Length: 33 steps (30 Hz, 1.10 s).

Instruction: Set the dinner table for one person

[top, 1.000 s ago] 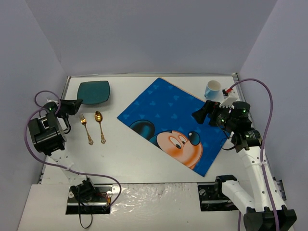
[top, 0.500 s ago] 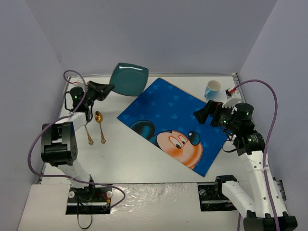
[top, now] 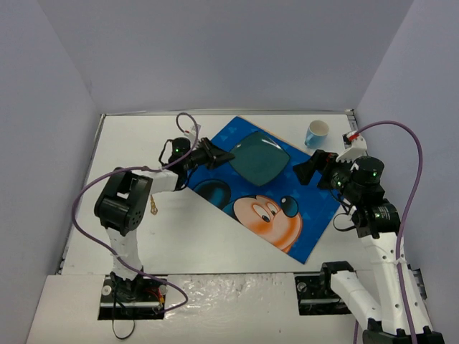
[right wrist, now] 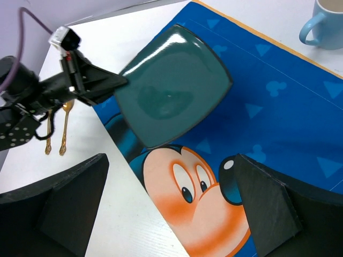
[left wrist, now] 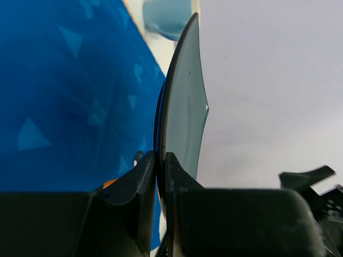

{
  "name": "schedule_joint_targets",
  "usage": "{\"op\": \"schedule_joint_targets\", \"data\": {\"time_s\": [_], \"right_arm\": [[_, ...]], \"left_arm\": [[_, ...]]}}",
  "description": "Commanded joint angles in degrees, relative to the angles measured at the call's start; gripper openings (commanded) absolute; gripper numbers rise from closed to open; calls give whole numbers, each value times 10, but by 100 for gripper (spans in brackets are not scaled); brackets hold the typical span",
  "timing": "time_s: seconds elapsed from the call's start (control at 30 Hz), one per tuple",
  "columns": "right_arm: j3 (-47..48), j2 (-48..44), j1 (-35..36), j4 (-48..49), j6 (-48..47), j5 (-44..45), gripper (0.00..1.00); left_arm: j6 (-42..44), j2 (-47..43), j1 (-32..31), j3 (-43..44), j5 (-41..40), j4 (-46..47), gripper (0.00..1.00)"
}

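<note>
The dark teal square plate (top: 259,159) hangs over the upper middle of the blue Mickey Mouse placemat (top: 287,215), which lies on the white dinner table (top: 201,236). My left gripper (top: 219,156) is shut on the plate's left edge. In the left wrist view the plate (left wrist: 182,107) stands edge-on, pinched between the fingers (left wrist: 161,160). My right gripper (top: 312,168) stands open over the placemat's right side, apart from the plate. The right wrist view shows the plate (right wrist: 171,88) tilted above the mat, the left gripper (right wrist: 115,80) on its corner, and wide-open jaws (right wrist: 171,203) with nothing between them.
A light blue cup (top: 316,132) stands at the back right, just off the placemat's corner; it also shows in the right wrist view (right wrist: 327,24). A gold fork (right wrist: 48,144) and spoon (right wrist: 64,134) lie on the table at the left, mostly under the left arm.
My left arm has swung the plate from the back left of the table to over the placemat. The right gripper has shifted slightly and stays open.
</note>
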Motion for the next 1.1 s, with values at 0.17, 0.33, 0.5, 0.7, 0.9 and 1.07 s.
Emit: {"op": "schedule_joint_targets", "data": {"time_s": [0.17,0.33,0.5,0.7,0.9,1.07], "right_arm": [[30,-14,3,0,-5,15,100],[30,-17,3,-9,-7,18,100],[31,-17,3,-15,-10,22,100],[31,-15,3,-17,-13,23,100],[30,-9,3,-18,-16,22,100],[31,-4,3,-18,-17,21,100]], "left_arm": [[-24,47,-54,80,-52,169,0],[-29,76,-65,77,-64,194,0],[-29,91,-70,72,-80,206,0],[-39,93,-75,45,-111,246,0],[-51,98,-78,32,-124,272,0],[-51,101,-82,26,-135,279,0]]}}
